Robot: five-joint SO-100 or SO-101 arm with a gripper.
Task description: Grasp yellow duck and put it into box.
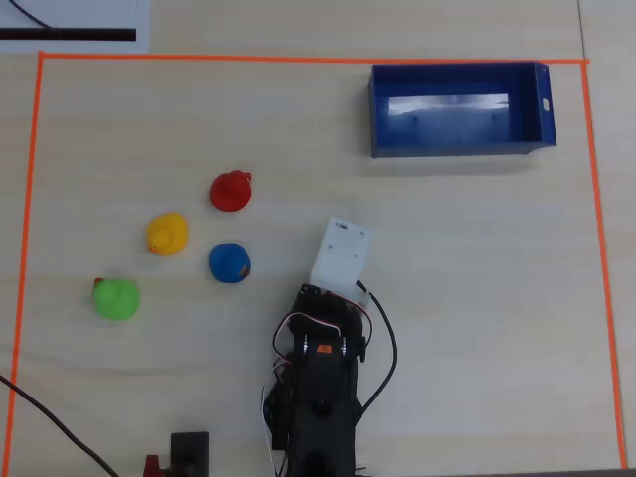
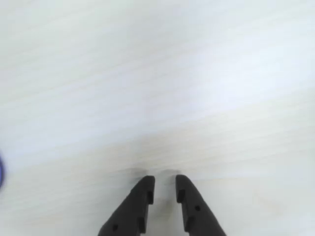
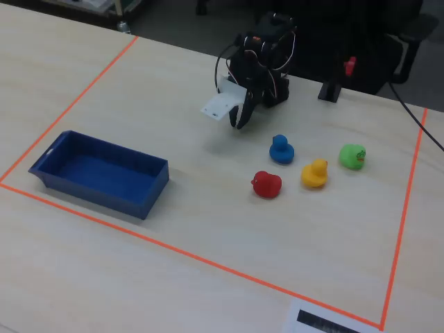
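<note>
The yellow duck (image 1: 167, 234) stands on the pale table among three other ducks, left of the arm in the overhead view; in the fixed view it (image 3: 315, 173) sits right of the arm. The dark blue box (image 1: 452, 149) stands empty at the upper right, and at the left in the fixed view (image 3: 104, 194). My gripper (image 2: 164, 183) hangs low over bare table, jaws a narrow gap apart with nothing between them. In the fixed view it (image 3: 239, 119) is well left of the ducks. The overhead view hides it under the white camera mount (image 1: 340, 256).
A red duck (image 1: 231, 191), a blue duck (image 1: 230, 263) and a green duck (image 1: 117, 297) surround the yellow one. The blue duck is nearest the arm; a blue sliver (image 2: 1, 172) shows at the wrist view's left edge. Orange tape (image 1: 298, 59) borders the work area.
</note>
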